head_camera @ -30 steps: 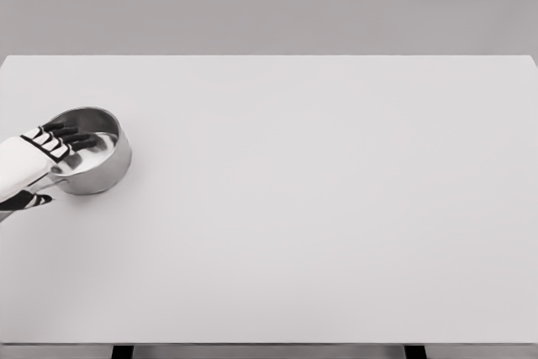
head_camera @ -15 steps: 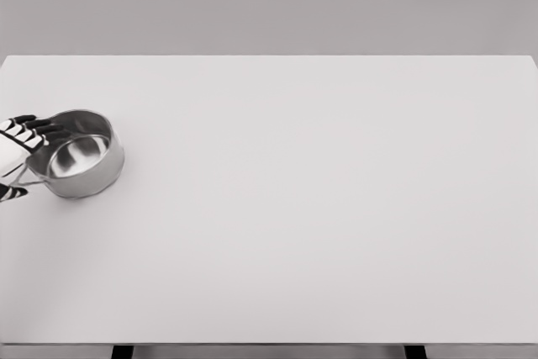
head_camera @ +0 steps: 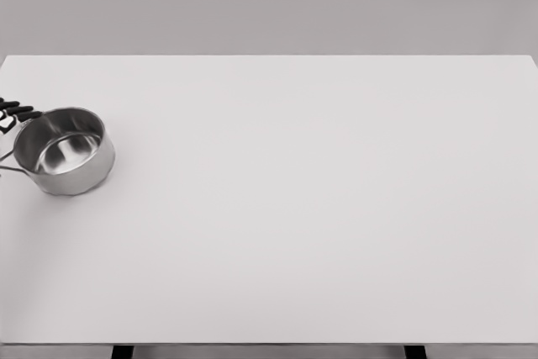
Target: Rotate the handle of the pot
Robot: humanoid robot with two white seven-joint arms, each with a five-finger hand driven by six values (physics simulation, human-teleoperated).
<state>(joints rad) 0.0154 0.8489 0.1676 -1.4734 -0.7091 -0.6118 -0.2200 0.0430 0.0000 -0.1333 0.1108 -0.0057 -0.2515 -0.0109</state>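
Sliding leftward since earlier, the left hand [head_camera: 10,112] is leaving view, finger state unreadable, while the pot [head_camera: 65,150] is resting apparently released on the desk [head_camera: 319,208], handle [head_camera: 10,164] pointing left.

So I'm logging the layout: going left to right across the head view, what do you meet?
Left hand's fingertips at the picture's edge → pot handle → steel pot → bare white table out to the right edge.

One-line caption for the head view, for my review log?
Steel pot near the left edge of the white table, handle pointing left; left hand's fingertips just visible at the frame's edge beside the pot.
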